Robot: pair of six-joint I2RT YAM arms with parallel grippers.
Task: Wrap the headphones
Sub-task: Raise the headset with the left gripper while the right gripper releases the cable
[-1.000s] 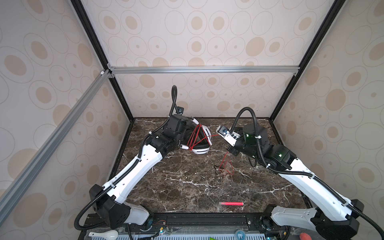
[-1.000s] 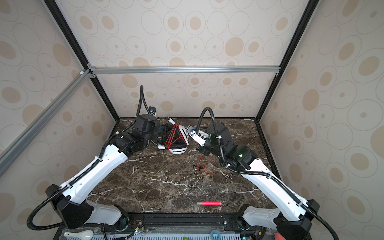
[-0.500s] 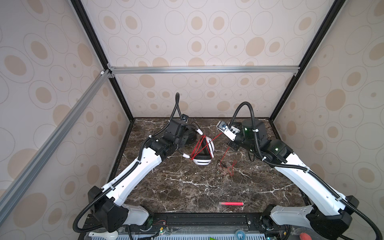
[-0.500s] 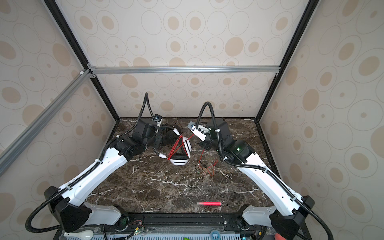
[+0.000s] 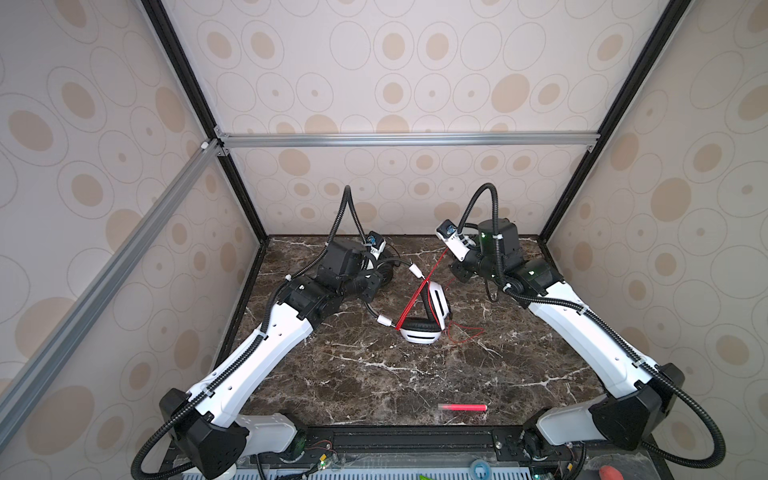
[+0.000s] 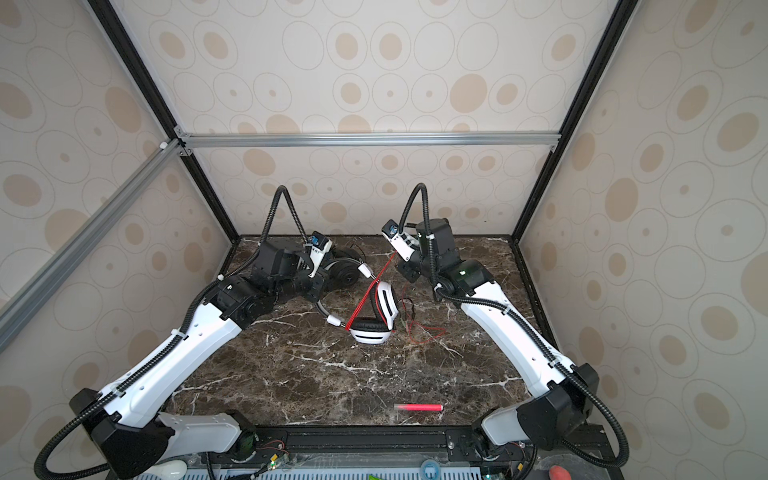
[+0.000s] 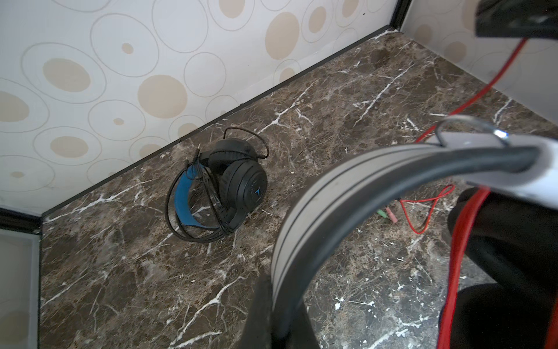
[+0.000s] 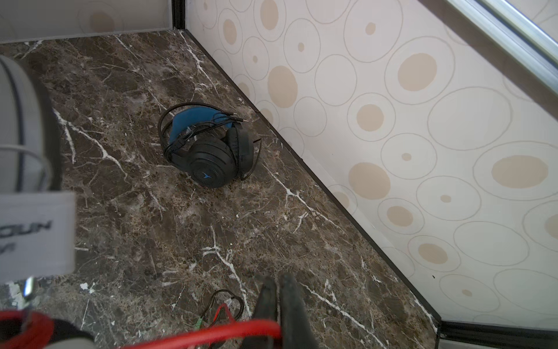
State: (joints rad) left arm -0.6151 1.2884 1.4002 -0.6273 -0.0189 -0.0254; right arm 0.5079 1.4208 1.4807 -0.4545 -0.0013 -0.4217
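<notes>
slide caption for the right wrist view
Right gripper shut on the red cable, black headset lying on the marble table beyond.

I'm working in a robot test booth, a lab setup: wallpapered panels (image 5: 415, 62) in aluminium framing (image 5: 407, 139) box in a marble-look tabletop (image 5: 374, 374). My left arm (image 5: 266, 349) and right arm (image 5: 582, 328) sit on a black rail (image 5: 415, 438) with bare wiring (image 5: 320, 449) at the front.
</notes>
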